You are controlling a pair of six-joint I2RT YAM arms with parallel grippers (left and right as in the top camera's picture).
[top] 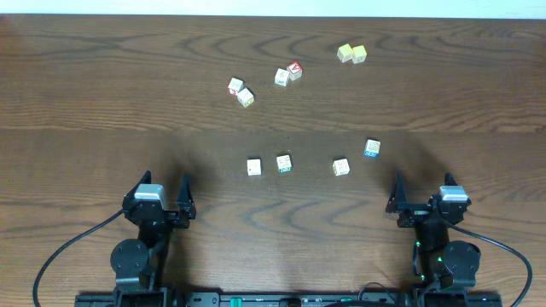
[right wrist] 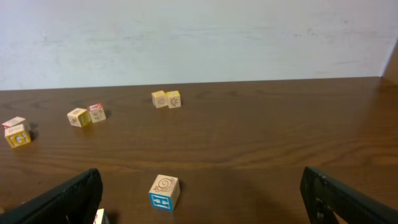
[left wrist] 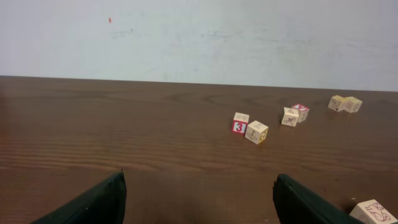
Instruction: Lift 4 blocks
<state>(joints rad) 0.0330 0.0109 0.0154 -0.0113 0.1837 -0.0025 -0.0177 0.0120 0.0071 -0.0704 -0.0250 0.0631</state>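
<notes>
Four pale cubic wooden blocks [top: 284, 163], strung across grained dark bench [top: 85, 85], ahead of left gripper [top: 165, 184] and right gripper [top: 424, 191], both splayed wide, empty.

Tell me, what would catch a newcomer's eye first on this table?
Little wooden cubes dot a dark table: a loose row of four blocks nearest the robot, and three pairs farther back. The blue-faced block at the row's right end stands out most. The left pincer and right pincer stand open at the near edge, holding nothing.
</notes>
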